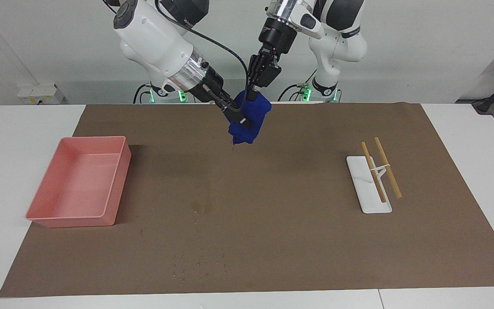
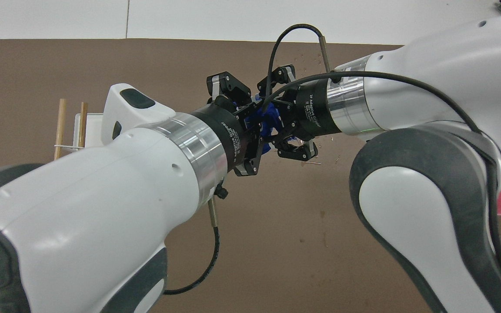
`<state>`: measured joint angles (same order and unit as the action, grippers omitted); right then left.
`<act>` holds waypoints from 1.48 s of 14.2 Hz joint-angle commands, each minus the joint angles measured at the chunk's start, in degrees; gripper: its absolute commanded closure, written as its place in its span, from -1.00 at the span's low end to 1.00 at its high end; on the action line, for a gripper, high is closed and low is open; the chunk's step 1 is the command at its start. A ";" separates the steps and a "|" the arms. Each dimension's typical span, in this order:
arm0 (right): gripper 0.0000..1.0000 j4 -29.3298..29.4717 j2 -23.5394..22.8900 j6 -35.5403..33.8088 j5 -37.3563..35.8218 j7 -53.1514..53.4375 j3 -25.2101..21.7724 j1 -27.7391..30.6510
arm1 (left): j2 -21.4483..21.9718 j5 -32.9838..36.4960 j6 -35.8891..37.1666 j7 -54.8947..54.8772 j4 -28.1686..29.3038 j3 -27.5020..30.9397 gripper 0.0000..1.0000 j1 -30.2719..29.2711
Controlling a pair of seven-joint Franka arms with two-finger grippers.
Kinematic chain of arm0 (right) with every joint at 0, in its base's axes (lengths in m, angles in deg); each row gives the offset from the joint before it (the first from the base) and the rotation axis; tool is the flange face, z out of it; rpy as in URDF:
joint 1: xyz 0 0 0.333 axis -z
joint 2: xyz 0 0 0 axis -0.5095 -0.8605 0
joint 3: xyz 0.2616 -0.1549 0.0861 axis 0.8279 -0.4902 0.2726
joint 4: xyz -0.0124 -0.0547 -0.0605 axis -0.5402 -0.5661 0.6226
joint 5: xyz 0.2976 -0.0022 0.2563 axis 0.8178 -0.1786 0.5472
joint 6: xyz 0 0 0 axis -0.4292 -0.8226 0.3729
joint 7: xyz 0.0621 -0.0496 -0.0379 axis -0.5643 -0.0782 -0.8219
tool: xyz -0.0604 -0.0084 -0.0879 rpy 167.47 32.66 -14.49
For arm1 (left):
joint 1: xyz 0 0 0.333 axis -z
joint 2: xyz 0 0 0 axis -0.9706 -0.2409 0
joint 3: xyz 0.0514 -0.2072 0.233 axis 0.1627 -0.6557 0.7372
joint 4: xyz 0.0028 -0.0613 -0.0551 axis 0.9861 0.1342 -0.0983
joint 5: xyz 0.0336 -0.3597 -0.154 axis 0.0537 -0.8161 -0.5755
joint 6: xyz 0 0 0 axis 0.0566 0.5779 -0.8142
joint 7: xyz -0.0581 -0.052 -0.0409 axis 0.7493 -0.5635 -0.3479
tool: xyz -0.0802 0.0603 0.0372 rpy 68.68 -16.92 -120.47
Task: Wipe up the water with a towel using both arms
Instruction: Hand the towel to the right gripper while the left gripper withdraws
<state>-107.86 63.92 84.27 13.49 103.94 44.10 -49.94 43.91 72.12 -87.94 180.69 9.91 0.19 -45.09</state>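
The deep-blue towel (image 1: 251, 118) hangs as a lumpy bundle in the air over the brown mat (image 1: 298, 240), close to the mat's edge by the robots. My right gripper (image 1: 239, 119) is closing on its lower part. My left gripper (image 1: 252, 95) is shut on its top. From overhead the two grippers meet nose to nose, left (image 2: 250, 128) and right (image 2: 282, 126), with a little of the towel (image 2: 268, 118) showing between them. The water (image 1: 200, 208) is a faint dark blotch mid-mat, farther from the robots than the towel. It is hidden in the overhead view.
A pink tray (image 1: 79, 184) stands at the right arm's end of the table. A white rest (image 1: 369, 201) with two wooden sticks (image 1: 386, 167) lies toward the left arm's end. Tiny pale specks (image 1: 200, 262) are scattered farther from the robots than the water.
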 commanded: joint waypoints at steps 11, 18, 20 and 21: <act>1.00 0.38 0.33 0.70 -4.86 -3.69 -0.61 0.76 | -0.18 0.11 0.59 -2.61 -0.58 0.17 -1.00 -0.91; 1.00 -4.54 -0.71 10.36 -12.41 -7.73 -0.70 2.60 | 2.19 -0.15 20.79 -35.46 1.09 0.26 -1.00 -11.71; 1.00 -4.45 -4.22 12.55 -15.82 -12.72 -0.61 4.36 | 2.72 -0.24 26.23 -44.77 1.18 0.26 -1.00 -15.93; 1.00 -4.45 -6.32 14.22 -17.76 -15.36 -0.70 4.63 | 2.98 -0.24 28.87 -49.86 1.18 0.26 -1.00 -18.21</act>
<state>-112.49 61.01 95.25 -1.24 93.37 42.78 -46.84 45.13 72.18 -63.69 139.15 10.10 0.98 -59.51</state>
